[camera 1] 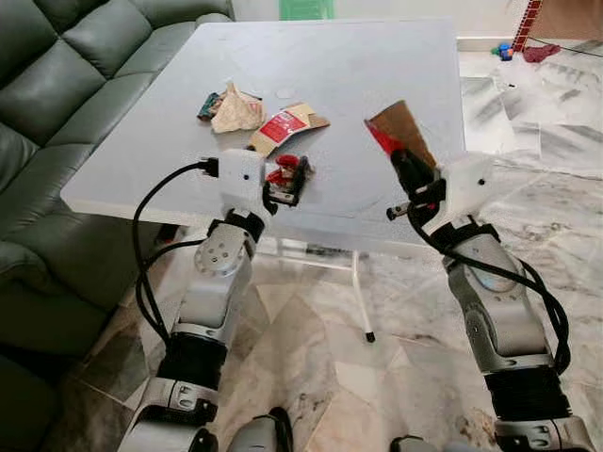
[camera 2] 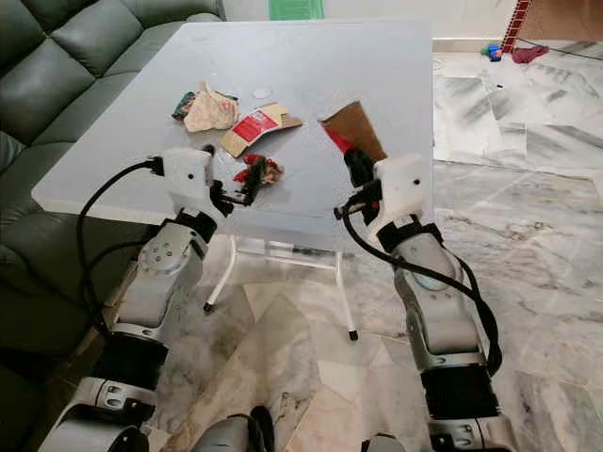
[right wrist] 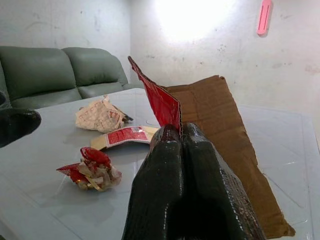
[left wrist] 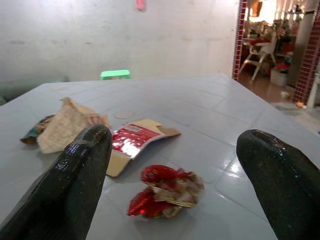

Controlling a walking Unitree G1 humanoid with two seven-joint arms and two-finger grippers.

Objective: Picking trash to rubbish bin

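My right gripper is shut on a flattened brown and red carton, held tilted just above the grey table near its front right; the carton rises past the closed fingers. My left gripper stands open at the table's front edge, its fingers raised just short of a crumpled red wrapper without touching it. Farther back lie a flat red and tan box and a crumpled beige paper.
A dark green sofa runs along the table's left side. Marble floor lies to the right, with small toys at the far right and a green stool behind the table.
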